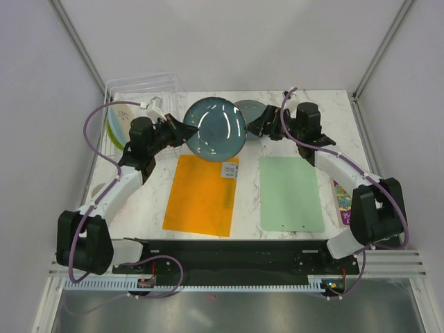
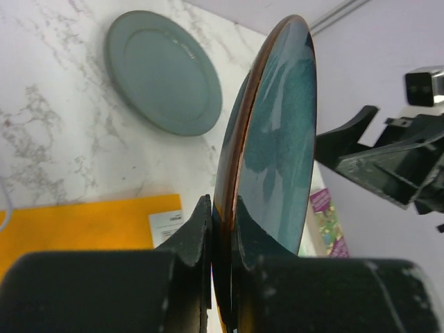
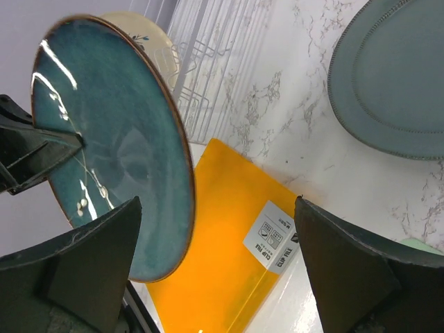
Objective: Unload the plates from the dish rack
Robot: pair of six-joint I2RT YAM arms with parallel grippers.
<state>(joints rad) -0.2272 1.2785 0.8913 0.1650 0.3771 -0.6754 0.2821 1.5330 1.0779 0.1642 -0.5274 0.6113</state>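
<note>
Left wrist: blue plate [image 2: 277, 139] rim pinched in left gripper [image 2: 222, 216].

Lit brightly and evenly from overhead, throwing only soft, faint shade. Catches white glare in curved streaks across the face of the dark blue plate [image 1: 216, 128] in the top view. In the right wrist view, burns a small hot spot at that plate's upper-left rim and scatters speckled glints lower on its face. Mirrors pale, smeared reflections along the plate's glaze in the left wrist view. Blurs and swells the left gripper's fingers [image 2: 90, 291] just below the plate, and likewise the right gripper's fingers [image 3: 69, 277] at either side beneath it. Renders the grey-green plate [image 2: 163, 73], left of the dark blue one, in fair focus. Saturates the orange mat [image 1: 201, 194] below the plate.
</note>
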